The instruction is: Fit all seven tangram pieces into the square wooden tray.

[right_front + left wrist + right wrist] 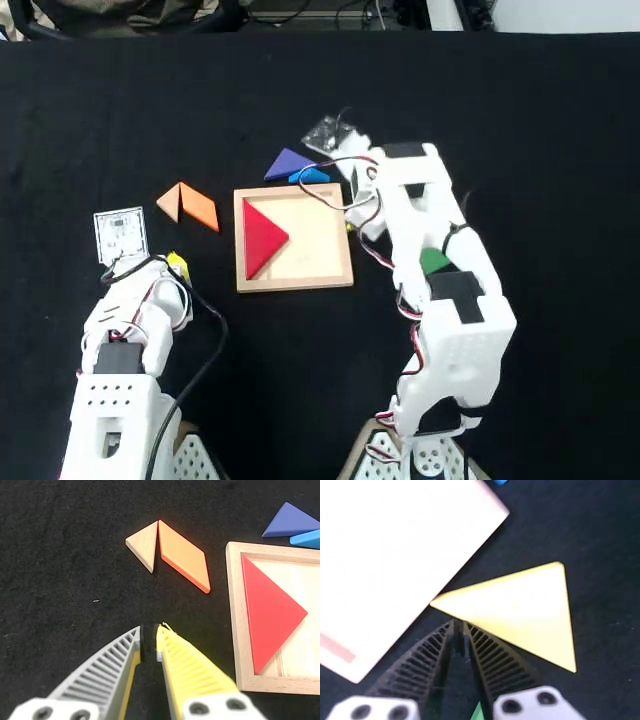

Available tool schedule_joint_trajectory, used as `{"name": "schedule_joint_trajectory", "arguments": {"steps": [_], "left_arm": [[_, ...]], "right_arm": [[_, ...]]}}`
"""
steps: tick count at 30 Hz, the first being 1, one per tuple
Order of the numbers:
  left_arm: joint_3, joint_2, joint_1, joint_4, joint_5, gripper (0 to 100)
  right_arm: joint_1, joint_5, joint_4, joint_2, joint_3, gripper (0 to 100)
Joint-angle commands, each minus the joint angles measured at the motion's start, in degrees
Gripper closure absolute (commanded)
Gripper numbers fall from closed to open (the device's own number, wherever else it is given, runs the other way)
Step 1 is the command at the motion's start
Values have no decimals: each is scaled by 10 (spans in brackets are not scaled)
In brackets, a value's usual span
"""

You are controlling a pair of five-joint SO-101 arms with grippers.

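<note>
On the black table the square wooden tray holds the red triangle against its left wall. A tan triangle and an orange parallelogram touch each other to its left. The left gripper is closed and empty, near that pair. The right gripper is closed too, its tips at the edge of the yellow triangle, just beside the tray's right wall.

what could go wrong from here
1. The right gripper has its jaws shut at the edge of the yellow triangle, close by the right wall of the wooden tray; a push could ride the piece up on the rim or shift the tray.
2. The tan triangle lies against the orange parallelogram, so picking one may drag the other.
</note>
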State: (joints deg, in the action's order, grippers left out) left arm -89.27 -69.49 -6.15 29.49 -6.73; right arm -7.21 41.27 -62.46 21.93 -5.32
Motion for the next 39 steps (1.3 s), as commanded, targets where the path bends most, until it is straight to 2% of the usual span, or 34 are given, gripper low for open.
{"name": "schedule_joint_trajectory", "arguments": {"steps": [1, 5, 9, 12, 15, 17, 21, 28, 34, 39], "left_arm": [[5, -4, 8, -12, -2, 924], [5, -4, 8, -12, -2, 924], [5, -4, 9, -12, -2, 924], [5, -4, 9, -12, -2, 924], [4, -4, 8, -12, -1, 924], [4, -4, 8, -12, -1, 924], [4, -4, 9, -13, -1, 923], [4, -4, 9, -13, -1, 923], [5, -4, 9, -14, -1, 923], [5, -4, 9, -14, -1, 923]], "right_arm": [[-9, -14, -22, -34, 44, 988], [18, -14, -69, -95, 70, 987], [23, 0, -30, -99, 68, 973], [20, 33, -25, -75, 89, 863], [40, 28, -6, -25, 155, 758], [55, -11, 12, 27, 213, 797], [62, -45, -1, 150, 334, 985], [53, -43, -188, 316, 552, 967], [78, 27, -376, 398, 709, 988], [130, 9, -389, 393, 720, 988]]}}
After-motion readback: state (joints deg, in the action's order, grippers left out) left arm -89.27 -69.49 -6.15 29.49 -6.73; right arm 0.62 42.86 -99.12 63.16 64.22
